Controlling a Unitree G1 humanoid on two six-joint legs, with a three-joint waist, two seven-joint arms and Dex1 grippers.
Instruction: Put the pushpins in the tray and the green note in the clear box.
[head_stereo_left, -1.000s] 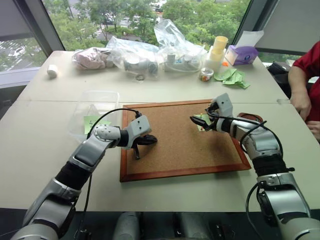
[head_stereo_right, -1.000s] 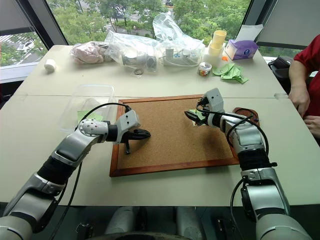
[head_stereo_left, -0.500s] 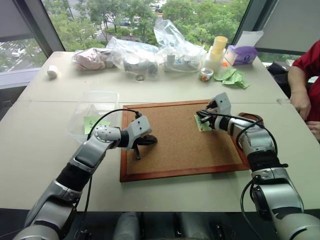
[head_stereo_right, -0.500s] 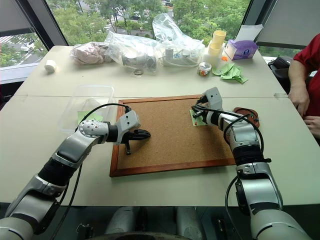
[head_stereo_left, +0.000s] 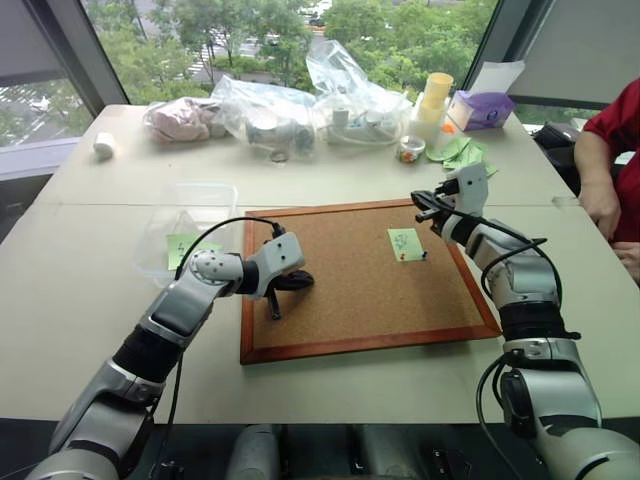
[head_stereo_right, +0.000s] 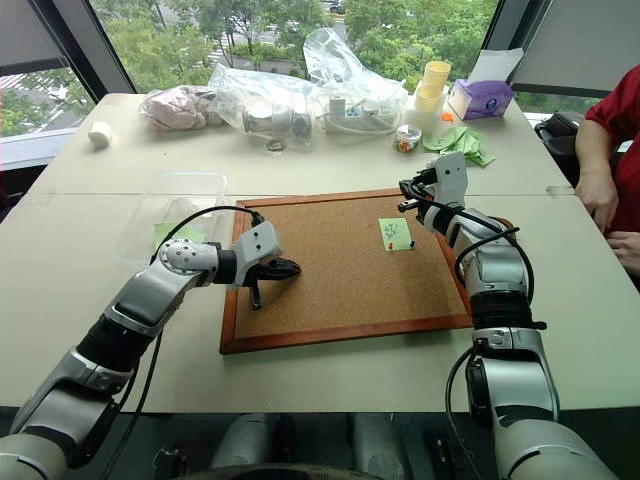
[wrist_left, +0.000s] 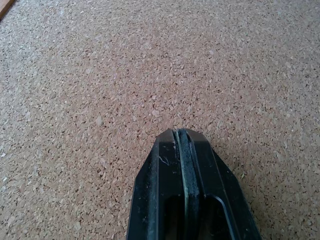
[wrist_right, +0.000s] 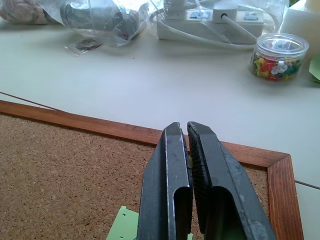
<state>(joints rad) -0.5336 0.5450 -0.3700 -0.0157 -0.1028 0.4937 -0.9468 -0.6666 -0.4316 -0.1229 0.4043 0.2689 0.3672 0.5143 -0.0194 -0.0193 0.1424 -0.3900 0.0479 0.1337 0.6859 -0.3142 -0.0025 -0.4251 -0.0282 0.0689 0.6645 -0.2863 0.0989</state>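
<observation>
From the head camera, a wood-framed corkboard (head_stereo_left: 360, 280) lies mid-table; the green note (head_stereo_left: 405, 243) is pinned near its far right corner with pushpins (head_stereo_left: 401, 257) on it. The clear box (head_stereo_left: 190, 228), off the board's left edge, holds another green slip. The right gripper (head_stereo_left: 422, 207) hovers clenched above the note, perhaps pinching a pin. The left wrist camera shows the left gripper (wrist_left: 181, 137) clenched, empty, over cork. The right wrist camera shows a jar of pins (wrist_right: 278, 57).

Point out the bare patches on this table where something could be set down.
Free: the corkboard between the left tool and the green note; the table between the bags and the corkboard's far frame; the near strip below the frame. Crowded: the far edge, with bags, pin jar and tissue box.
</observation>
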